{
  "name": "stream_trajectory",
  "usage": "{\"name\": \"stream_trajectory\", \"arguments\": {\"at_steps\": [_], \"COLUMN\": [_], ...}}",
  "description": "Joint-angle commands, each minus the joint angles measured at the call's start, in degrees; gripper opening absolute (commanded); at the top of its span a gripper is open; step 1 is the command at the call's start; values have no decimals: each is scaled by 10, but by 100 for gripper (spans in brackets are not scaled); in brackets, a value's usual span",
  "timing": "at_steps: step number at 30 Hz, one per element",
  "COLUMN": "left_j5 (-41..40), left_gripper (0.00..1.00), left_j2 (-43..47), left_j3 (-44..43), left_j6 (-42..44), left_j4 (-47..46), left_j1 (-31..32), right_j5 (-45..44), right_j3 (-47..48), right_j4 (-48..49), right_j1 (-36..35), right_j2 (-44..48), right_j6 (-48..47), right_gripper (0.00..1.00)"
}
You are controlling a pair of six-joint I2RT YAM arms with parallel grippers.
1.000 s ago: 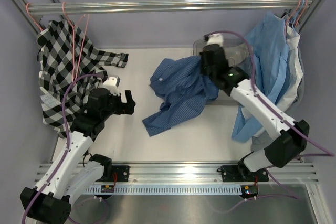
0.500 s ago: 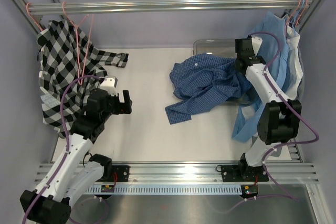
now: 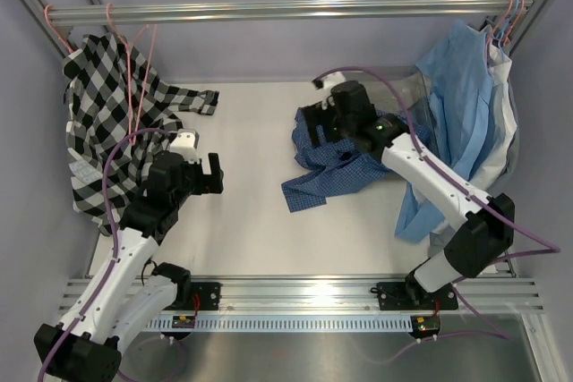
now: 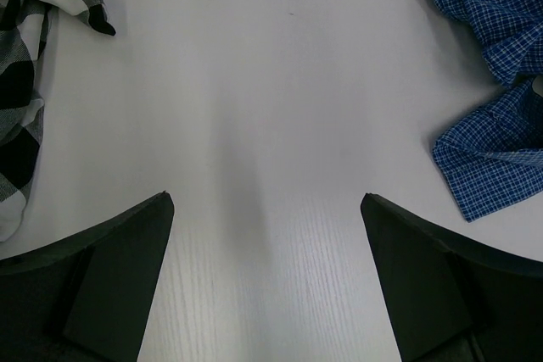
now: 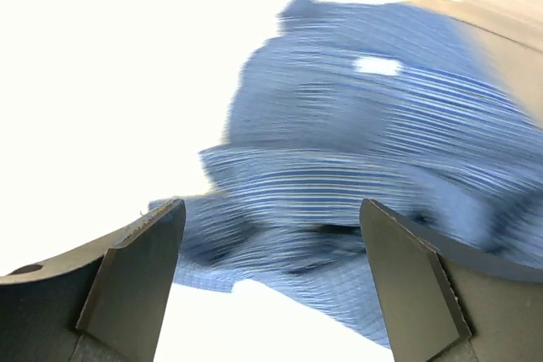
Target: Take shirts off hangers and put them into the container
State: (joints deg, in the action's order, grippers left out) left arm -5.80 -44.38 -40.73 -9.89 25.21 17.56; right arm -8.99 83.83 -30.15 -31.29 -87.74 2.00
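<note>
The dark blue check shirt [image 3: 345, 163] lies crumpled on the table, its right part against the container [image 3: 407, 89], a clear grey bin mostly hidden by my right arm. My right gripper [image 3: 313, 124] hovers over the shirt's left part, open and holding nothing. The right wrist view shows the shirt [image 5: 373, 150] blurred below the open right gripper [image 5: 271, 214]. The black-and-white check shirt [image 3: 107, 123] hangs at the left on a pink hanger [image 3: 134, 69]. My left gripper [image 3: 218, 176] is open beside it over bare table [image 4: 265, 201]. In the left wrist view both shirts [image 4: 21, 65] [image 4: 496, 125] sit at the edges.
A metal rail [image 3: 286, 11] spans the back. Plain light blue and white garments [image 3: 466, 105] hang at the right on pink hangers [image 3: 510, 2], draping down by the bin. The arm bases sit on a rail at the near edge [image 3: 304, 294].
My right gripper has opened and let go of the dark blue shirt, then swung left away from the bin. The shirt has dropped onto the table. The left arm is still.
</note>
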Motion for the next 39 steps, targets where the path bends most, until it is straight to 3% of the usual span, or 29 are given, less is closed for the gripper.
{"name": "stream_trajectory", "arguments": {"at_steps": [1,8,18,22,23,25,26,27,31,34,39], "left_j5": [-20,-25,-19,-20,-21,-21,-21,-21,-20,-23,-24], "left_gripper": [99,99,99,99,99,99,99,99,99,99,99], "left_j2": [-2,-1,3,4,4,5,6,6,3,3,8], "left_j3": [1,3,6,6,6,7,7,7,6,7,7], "left_j6": [10,11,12,12,12,13,13,13,14,14,14], "left_j4": [-35,-34,-35,-35,-34,-33,-34,-35,-35,-35,-32], "left_j1": [3,3,3,3,3,3,3,3,3,3,3], "right_j5": [103,129,100,93,93,74,64,58,8,-89,-174], "right_j3": [-18,-30,-37,-38,-39,-41,-39,-39,-16,16,55], "right_j4": [-16,-13,4,9,10,10,10,10,6,5,11], "right_j1": [-63,-130,-137,-137,-137,-137,-137,-137,-136,-123,-4], "right_j2": [-33,-150,-235,-255,-255,-248,-243,-236,-176,-140,-99], "right_j6": [-84,-103,-100,-103,-103,-103,-103,-103,-97,-103,-81], "right_gripper": [94,95,81,59,43,25,9,1,0,0,0]}}
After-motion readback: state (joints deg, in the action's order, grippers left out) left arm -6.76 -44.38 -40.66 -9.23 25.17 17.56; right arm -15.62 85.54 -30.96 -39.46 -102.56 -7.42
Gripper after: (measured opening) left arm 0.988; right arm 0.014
